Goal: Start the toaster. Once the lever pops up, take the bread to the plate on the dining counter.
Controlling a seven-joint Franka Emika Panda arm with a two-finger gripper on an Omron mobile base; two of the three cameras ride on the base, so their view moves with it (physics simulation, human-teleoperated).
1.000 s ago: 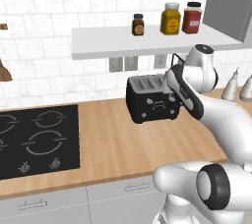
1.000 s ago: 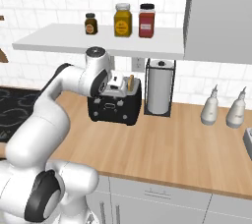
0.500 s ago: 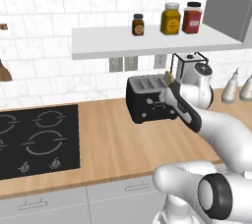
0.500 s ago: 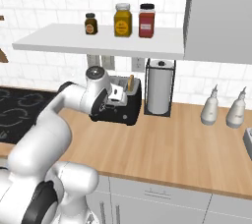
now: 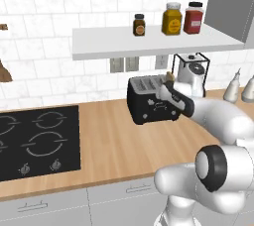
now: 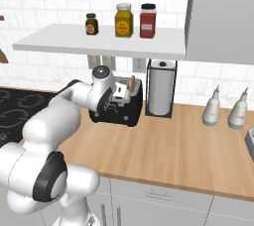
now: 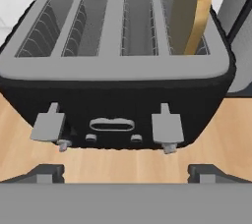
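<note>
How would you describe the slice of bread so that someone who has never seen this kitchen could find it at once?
Start at the wooden counter below the white shelf of jars and find the black toaster beside the paper towel holder. The bread stands upright in its end slot, nearest that holder. It is the only tan thing rising from the toaster; the other slots are empty.

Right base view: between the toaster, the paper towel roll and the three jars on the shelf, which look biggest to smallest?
1. Toaster, though the arm hides part of it.
2. Paper towel roll.
3. Yellow jar and red jar, about alike.
4. Small dark jar.
</note>
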